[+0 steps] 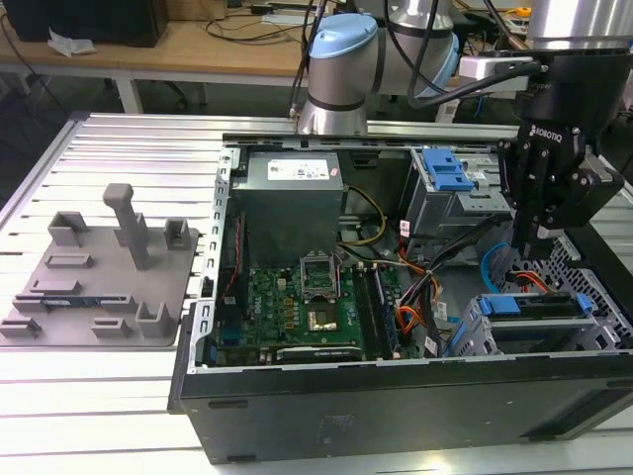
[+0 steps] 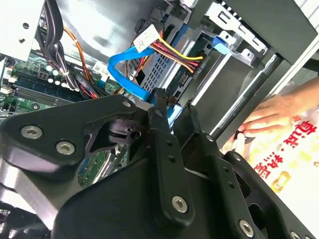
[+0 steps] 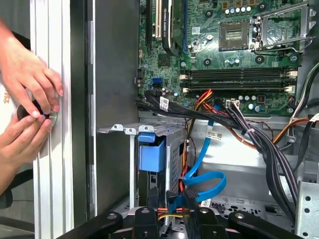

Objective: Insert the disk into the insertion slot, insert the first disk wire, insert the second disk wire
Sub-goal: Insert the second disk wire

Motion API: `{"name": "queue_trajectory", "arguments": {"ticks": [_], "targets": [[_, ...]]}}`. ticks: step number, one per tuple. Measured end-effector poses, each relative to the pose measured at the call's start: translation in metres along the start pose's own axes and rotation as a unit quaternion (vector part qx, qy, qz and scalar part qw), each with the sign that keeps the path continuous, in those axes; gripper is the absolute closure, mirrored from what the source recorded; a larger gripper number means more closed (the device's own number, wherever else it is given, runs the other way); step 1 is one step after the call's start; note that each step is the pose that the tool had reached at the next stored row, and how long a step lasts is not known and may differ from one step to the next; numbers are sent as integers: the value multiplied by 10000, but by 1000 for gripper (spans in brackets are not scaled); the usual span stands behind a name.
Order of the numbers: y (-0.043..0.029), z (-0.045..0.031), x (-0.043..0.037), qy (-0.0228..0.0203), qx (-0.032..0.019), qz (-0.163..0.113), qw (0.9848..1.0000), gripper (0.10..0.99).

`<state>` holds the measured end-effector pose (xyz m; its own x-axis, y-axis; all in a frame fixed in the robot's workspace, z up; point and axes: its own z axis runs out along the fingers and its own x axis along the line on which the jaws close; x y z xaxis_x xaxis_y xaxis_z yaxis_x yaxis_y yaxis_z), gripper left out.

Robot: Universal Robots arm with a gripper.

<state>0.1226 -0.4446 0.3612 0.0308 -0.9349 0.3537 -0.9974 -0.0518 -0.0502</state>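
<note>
Pincer: black two-fingered gripper (image 2: 174,102), closest to the lens in both wrist views; its fingers (image 2: 162,130) are part open near the plug end of the blue wire (image 3: 205,180).
Pincer in the room: in the exterior view it hangs tips-down (image 1: 539,247) inside the open computer case (image 1: 396,396), toward the exterior view's right and above the drive cage.
Blue wire: one flat ribbon; it curls in a loop just beyond the fingertips, and the rest runs up toward the motherboard (image 3: 239,55).
Disk: one, seated in the slot; its blue carrier (image 3: 152,155) shows at the mouth, just beside the fingertips and slightly to one side of them. In the exterior view it (image 1: 519,305) lies below the gripper.
Slot: one grey metal cage (image 3: 119,129) with perforated walls, standing against the case wall, with the disk inside it.
Second cable: one red, yellow and black bundle with a black plug (image 2: 147,37), lying near the blue wire's loop and not gripped.
Larger bay: one, with a blue latch (image 1: 445,173), well apart from the gripper and farther back in the case.
Hands: two (image 3: 30,79) and (image 3: 20,134), outside the case, resting on the ribbed table (image 3: 50,174), fingertips together on a small dark object.
Grey tray: one (image 1: 99,267), on the table at the exterior view's left, well apart from the case.
</note>
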Motion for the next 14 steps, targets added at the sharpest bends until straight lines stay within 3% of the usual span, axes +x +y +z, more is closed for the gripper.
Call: {"name": "queue_trajectory", "arguments": {"ticks": [7,9,10,11,14], "targets": [[-30,15,-17,32,-8,2,10000,757],[-44,20,-19,39,-10,0,10000,839],[-48,22,-20,43,-11,0,10000,839],[-53,24,-20,48,-11,-1,10000,906],[-62,30,-23,61,-15,-3,10000,906]]}}
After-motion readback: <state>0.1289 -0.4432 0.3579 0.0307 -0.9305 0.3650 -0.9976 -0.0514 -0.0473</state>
